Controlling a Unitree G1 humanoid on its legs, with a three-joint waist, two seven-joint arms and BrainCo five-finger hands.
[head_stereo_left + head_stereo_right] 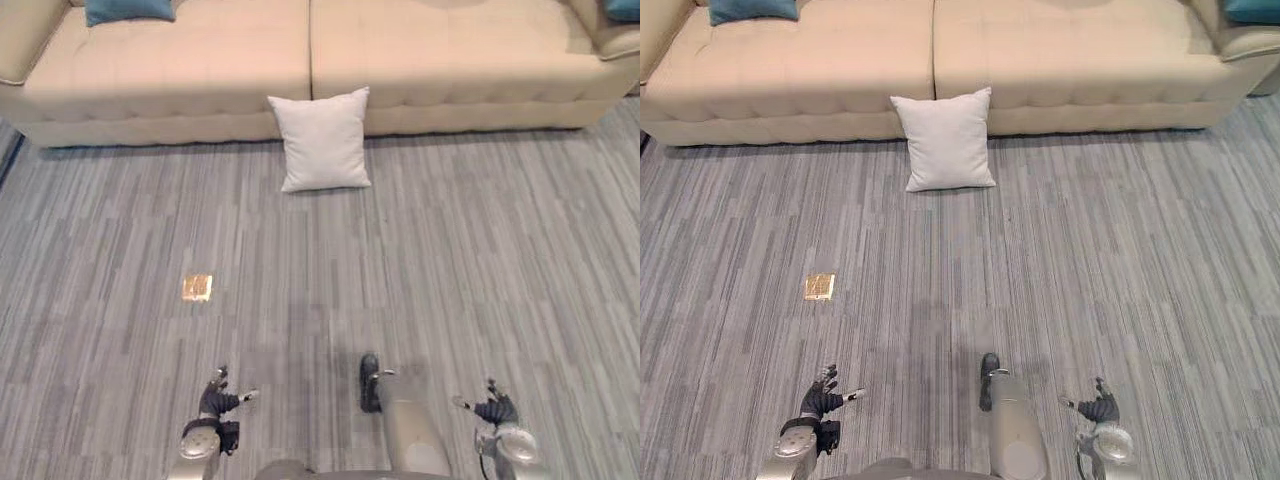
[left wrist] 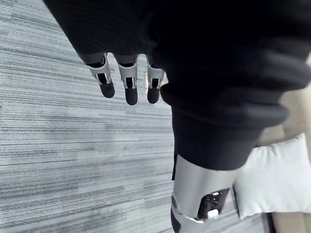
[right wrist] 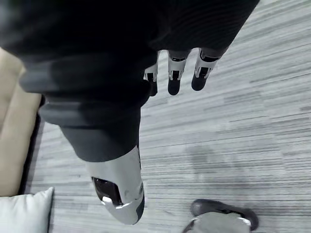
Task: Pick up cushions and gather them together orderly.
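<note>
A white square cushion [image 1: 322,140] leans upright on the floor against the front of a beige sofa [image 1: 200,60], near its middle seam; the same cushion [image 2: 277,177] shows in the left wrist view and as a corner [image 3: 24,213] in the right wrist view. A teal cushion [image 1: 128,10] lies on the sofa seat at the far left, and another teal cushion [image 1: 622,8] sits at the sofa's far right end. My left hand [image 1: 216,400] hangs low at the lower left, fingers relaxed and empty. Low at the lower right, my right hand [image 1: 495,410] is likewise open and empty. Both hands are far from the cushions.
Grey striped carpet [image 1: 450,260] covers the floor between me and the sofa. A small brass floor plate [image 1: 197,288] is set in the carpet at left.
</note>
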